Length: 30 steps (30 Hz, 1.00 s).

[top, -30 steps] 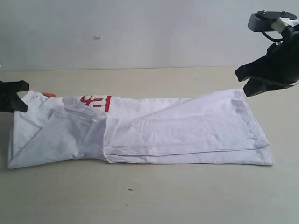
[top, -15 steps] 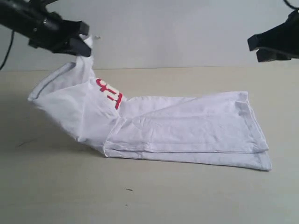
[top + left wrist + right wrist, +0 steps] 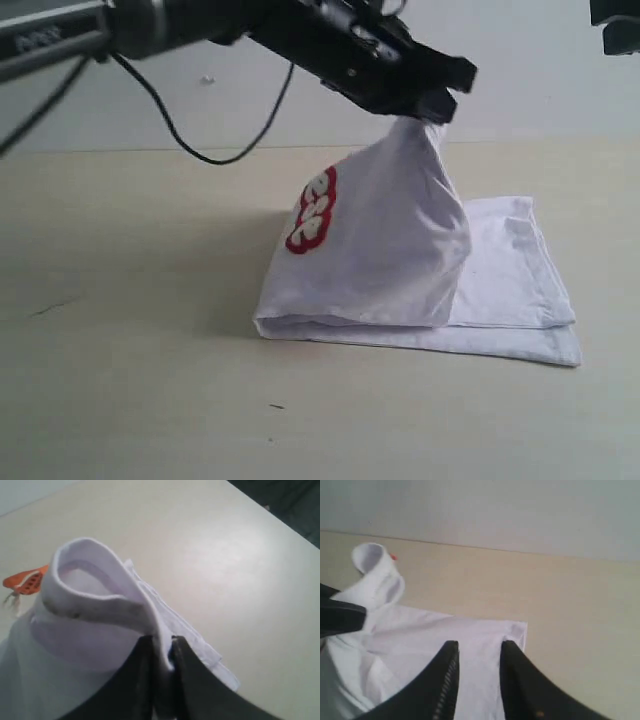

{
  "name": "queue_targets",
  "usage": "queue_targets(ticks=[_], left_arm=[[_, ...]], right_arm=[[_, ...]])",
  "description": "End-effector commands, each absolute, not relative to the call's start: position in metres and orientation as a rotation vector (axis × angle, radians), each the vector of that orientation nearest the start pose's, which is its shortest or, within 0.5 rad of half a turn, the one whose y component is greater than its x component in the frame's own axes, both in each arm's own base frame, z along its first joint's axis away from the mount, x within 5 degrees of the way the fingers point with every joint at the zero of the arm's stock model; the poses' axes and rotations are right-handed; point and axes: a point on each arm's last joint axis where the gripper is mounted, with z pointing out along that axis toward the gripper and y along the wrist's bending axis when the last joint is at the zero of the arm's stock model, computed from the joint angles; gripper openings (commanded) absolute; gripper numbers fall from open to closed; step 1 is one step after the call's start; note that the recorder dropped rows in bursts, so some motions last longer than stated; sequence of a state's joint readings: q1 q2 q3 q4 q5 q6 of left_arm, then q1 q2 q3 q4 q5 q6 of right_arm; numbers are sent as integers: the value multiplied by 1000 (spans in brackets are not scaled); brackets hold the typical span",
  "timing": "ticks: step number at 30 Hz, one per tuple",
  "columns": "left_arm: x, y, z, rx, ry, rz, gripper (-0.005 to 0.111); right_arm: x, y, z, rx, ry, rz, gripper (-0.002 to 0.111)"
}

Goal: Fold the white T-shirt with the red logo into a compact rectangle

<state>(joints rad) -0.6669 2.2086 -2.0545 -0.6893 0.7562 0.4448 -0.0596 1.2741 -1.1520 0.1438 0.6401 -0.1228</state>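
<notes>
The white T-shirt (image 3: pixel 400 240) lies folded lengthwise on the table, its collar end lifted high and hanging over the hem half. The red logo (image 3: pixel 312 210) shows on the raised cloth's side. My left gripper (image 3: pixel 428 110) reaches across the middle, shut on the collar (image 3: pixel 90 587), with an orange tag (image 3: pixel 27 580) beside it. Flat hem layers (image 3: pixel 520 280) rest at the right. My right gripper (image 3: pixel 479 647) hovers open above the hem corner (image 3: pixel 517 630), holding nothing; in the exterior view only a piece of it (image 3: pixel 615 22) shows at the top right.
A beige table (image 3: pixel 130 330) carries the shirt, with a pale wall (image 3: pixel 250 110) behind. The left arm's black cable (image 3: pixel 200 140) droops over the table's back edge. A small dark speck (image 3: pixel 276 406) lies near the front.
The left gripper has carried the collar end up and far to the right, over the shirt's hem half. The logo now faces sideways. The right gripper has risen toward the top corner.
</notes>
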Motion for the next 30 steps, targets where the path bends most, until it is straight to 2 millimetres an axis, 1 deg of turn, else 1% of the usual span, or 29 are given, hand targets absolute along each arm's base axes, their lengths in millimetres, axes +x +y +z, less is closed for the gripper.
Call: queue_targets(ticks=[1, 3, 4, 5, 8, 10, 13, 15, 17, 18, 21, 23, 27, 30], left_arm=[[383, -369, 260, 911, 2157, -888, 31], [384, -370, 262, 903, 2147, -889, 55], [384, -370, 262, 899, 2147, -890, 64], [386, -367, 266, 885, 2143, -890, 67], [389, -358, 280, 868, 2127, -875, 66], [391, -349, 291, 849, 2126, -842, 64], [393, -332, 302, 846, 2172, -734, 61], [394, -317, 306, 867, 2222, -622, 55], [395, -304, 308, 890, 2272, -539, 48], [396, -297, 310, 897, 2295, -515, 46], [401, -277, 316, 874, 2340, -500, 45], [406, -264, 318, 847, 2371, -504, 45], [413, -245, 317, 825, 2420, -487, 45], [418, -235, 314, 803, 2429, -474, 45]], right_arm=[[275, -8, 364, 7, 2240, 61, 30], [275, -8, 363, 4, 2249, 65, 30], [275, -8, 362, 5, 2251, 67, 30], [275, -8, 361, 6, 2255, 68, 30], [279, -8, 352, 8, 2285, 70, 30], [286, -8, 339, 9, 2339, 75, 31], [300, -9, 314, 11, 2442, 86, 38], [314, -9, 290, 16, 2523, 93, 49], [324, -10, 268, 21, 2591, 99, 57], [329, -10, 256, 24, 2629, 103, 58], [343, -11, 221, 46, 2715, 116, 58], [352, -16, 200, 70, 2759, 115, 58], [365, -32, 172, 158, 2799, 133, 58], [376, -35, 156, 154, 2793, 182, 58]])
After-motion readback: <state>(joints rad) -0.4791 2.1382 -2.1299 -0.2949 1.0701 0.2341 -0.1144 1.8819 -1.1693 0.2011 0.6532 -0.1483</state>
